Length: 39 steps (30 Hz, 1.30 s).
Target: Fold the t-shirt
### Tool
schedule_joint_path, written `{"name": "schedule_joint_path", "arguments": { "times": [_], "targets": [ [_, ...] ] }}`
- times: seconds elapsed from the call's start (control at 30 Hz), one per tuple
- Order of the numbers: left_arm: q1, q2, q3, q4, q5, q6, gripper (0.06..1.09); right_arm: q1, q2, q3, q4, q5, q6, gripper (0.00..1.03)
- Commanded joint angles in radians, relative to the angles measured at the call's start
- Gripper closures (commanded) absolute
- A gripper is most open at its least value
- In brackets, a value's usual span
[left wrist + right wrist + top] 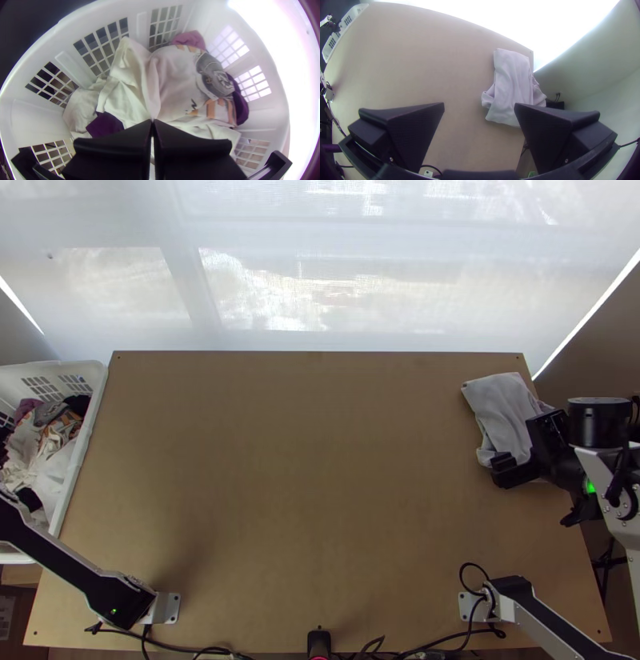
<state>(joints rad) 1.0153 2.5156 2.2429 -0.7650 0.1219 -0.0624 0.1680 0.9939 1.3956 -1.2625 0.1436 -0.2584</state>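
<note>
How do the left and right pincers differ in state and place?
The left pincer is shut; the right pincer is open. The left pincer is over the laundry basket, the right pincer near the pale cloth on the table. Both have flat black fingers.

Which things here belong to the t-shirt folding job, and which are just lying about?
For the job:
- pale folded cloth, probably the t-shirt
- right gripper, jaws open, near it
- left gripper, jaws shut, over the basket
- basket, perhaps the supply
- table

Lying about:
- black cables
</note>
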Motion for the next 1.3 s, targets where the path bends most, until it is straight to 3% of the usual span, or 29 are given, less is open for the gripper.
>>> {"name": "schedule_joint_path", "arguments": {
  "times": [0.0,0.27,0.6,0.83,1.07,1.27],
  "targets": [
    [-0.007,-0.198,-0.023,-0.103,0.140,-0.051,1.05,0.002,-0.034,-0.001,0.002,-0.001,0.001,0.05],
    [-0.018,-0.503,-0.025,-0.189,0.245,-0.132,1.05,0.013,-0.074,0.025,0.002,-0.002,0.005,0.05],
    [-0.129,-0.906,-0.025,-0.214,0.403,-0.060,1.05,0.047,-0.072,0.109,0.009,-0.001,-0.030,0.05],
    [-0.279,-1.109,-0.023,-0.168,0.417,-0.037,1.05,0.053,-0.035,0.166,0.031,-0.001,-0.068,0.05],
    [-0.494,-1.196,0.026,-0.042,0.401,-0.231,1.05,0.062,-0.032,0.161,0.045,-0.001,-0.062,0.05],
    [-0.870,-1.219,0.040,-0.065,0.364,-0.261,1.05,0.062,-0.035,0.151,0.051,-0.001,-0.059,0.05]
  ]
}}
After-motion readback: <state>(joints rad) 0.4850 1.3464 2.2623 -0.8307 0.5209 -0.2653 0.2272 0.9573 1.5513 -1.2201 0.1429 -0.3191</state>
